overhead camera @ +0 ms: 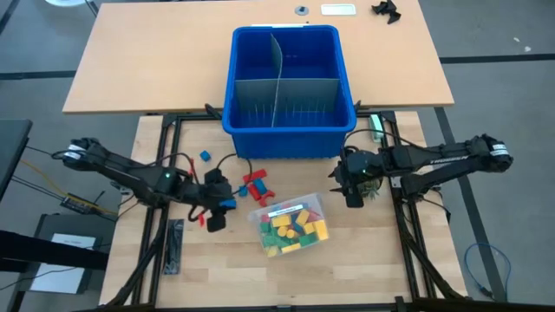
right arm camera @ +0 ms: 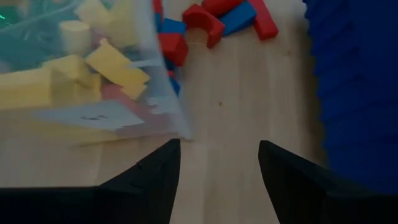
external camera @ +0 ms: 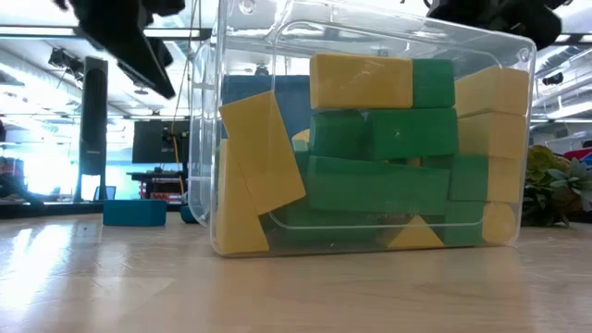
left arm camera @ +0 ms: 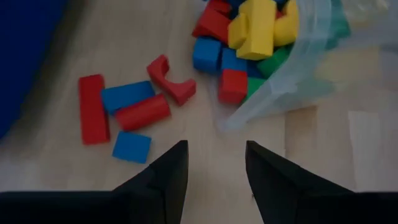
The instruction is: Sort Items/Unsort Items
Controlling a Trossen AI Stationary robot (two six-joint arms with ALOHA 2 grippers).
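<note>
A clear plastic box stands upright on the wooden table, with yellow and green blocks packed inside. Red and blue blocks lie loose on the table beside it, and more are inside it. One blue block lies apart to the left. My left gripper hovers open left of the box, with its fingers over bare wood near the loose blocks. My right gripper hovers open right of the box, with nothing between its fingers.
A large blue bin with grey divider sheets stands beyond the blocks, and its wall is close beside my right gripper. A black strip lies at the near left. A small black object sits at the far right.
</note>
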